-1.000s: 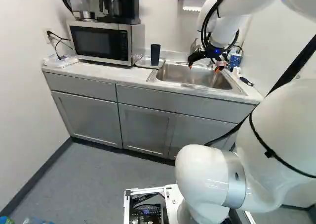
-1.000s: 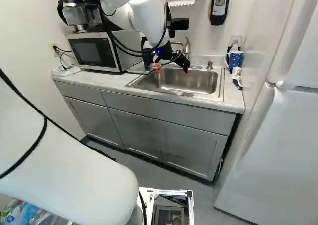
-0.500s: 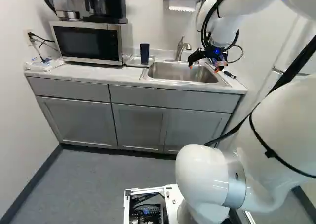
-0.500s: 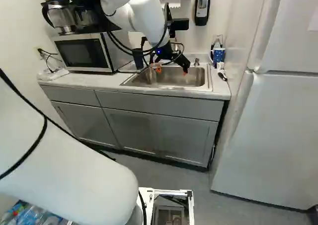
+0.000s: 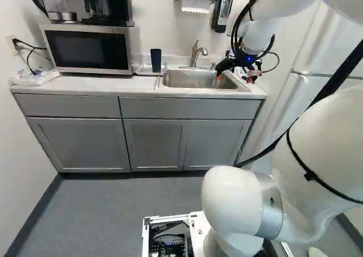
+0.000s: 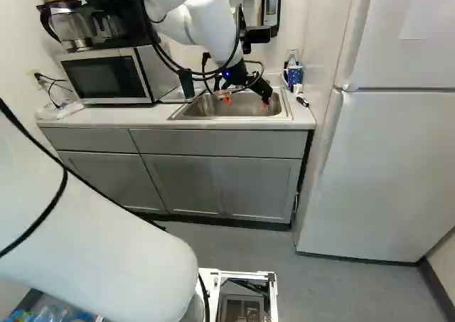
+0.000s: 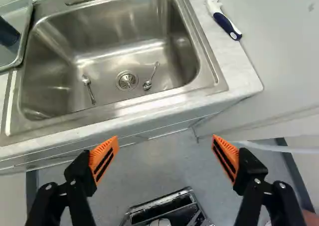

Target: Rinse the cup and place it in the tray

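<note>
One dark cup [image 5: 156,59] stands in the tray [image 7: 21,14], well apart from the released, wide-spread gripper [image 6: 246,102].

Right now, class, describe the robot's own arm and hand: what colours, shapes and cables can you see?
The arm is smooth, rounded and white, with a silver-grey band and black cables looping near a small blue light. The hand is black, with two fingers and wedge-shaped orange pads bearing dark slots.
</note>
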Robot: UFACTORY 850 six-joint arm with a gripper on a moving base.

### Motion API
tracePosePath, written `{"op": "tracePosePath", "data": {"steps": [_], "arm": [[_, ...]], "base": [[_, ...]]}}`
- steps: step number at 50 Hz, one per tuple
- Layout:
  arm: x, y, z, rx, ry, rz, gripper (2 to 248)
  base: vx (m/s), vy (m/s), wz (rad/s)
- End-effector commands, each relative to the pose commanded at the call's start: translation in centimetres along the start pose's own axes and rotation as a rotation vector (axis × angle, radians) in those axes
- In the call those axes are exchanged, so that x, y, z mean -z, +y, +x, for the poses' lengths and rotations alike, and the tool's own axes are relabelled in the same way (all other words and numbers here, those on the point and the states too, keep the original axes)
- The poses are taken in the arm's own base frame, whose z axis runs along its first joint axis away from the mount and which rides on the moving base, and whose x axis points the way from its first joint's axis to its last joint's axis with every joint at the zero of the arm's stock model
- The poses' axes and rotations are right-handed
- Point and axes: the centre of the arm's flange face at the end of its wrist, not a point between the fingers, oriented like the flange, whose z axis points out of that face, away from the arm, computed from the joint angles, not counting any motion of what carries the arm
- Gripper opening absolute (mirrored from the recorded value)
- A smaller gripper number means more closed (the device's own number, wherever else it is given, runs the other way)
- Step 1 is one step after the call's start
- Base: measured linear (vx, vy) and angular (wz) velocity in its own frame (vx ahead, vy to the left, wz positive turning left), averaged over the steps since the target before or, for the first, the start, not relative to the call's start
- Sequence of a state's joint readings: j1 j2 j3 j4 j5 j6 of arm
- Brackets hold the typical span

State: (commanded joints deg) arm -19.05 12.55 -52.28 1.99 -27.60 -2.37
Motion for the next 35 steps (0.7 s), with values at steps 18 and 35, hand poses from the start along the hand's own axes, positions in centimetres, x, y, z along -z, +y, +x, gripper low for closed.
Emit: {"op": "tracePosePath", "data": {"steps": [18,35], "arm": [[0.0,0.0,0.0,0.0,0.0,0.0,247],[0.0,0.0,0.0,0.0,0.0,0.0,247]], "base": [[-0.064,0.067,-0.004],[0.003,-0.007,0.001]]}}
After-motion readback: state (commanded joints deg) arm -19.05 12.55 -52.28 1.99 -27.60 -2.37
